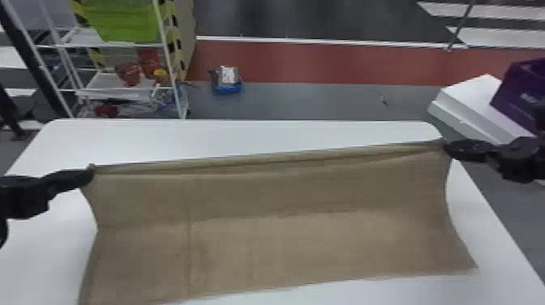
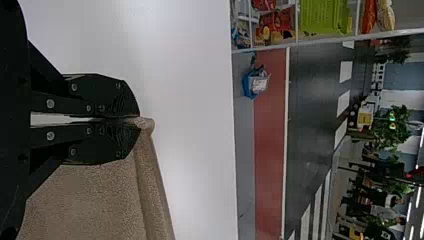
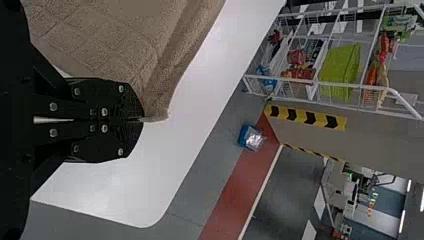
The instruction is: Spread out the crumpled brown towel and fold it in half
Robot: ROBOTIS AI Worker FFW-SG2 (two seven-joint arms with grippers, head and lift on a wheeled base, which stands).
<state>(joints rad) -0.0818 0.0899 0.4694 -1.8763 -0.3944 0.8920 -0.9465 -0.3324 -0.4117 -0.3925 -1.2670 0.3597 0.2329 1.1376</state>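
In the head view my left gripper (image 1: 90, 173) is closed on the far left corner of the brown towel (image 1: 259, 239), and my right gripper (image 1: 446, 147) on its far right corner. The towel is stretched wide between them, its upper edge taut with a narrow rolled fold, its lower part reaching toward the table's near side. The left wrist view has the left gripper (image 2: 139, 121) pinching a corner of the towel (image 2: 95, 200). In the right wrist view the right gripper (image 3: 142, 120) pinches the other corner of the towel (image 3: 120, 40).
The white table (image 1: 227, 138) extends past the towel on all visible sides. Beyond it stand a white rack (image 1: 121, 85) with a green bin (image 1: 121, 20) and a blue box (image 1: 227, 87) on the floor. A purple box (image 1: 523, 93) is at the right.
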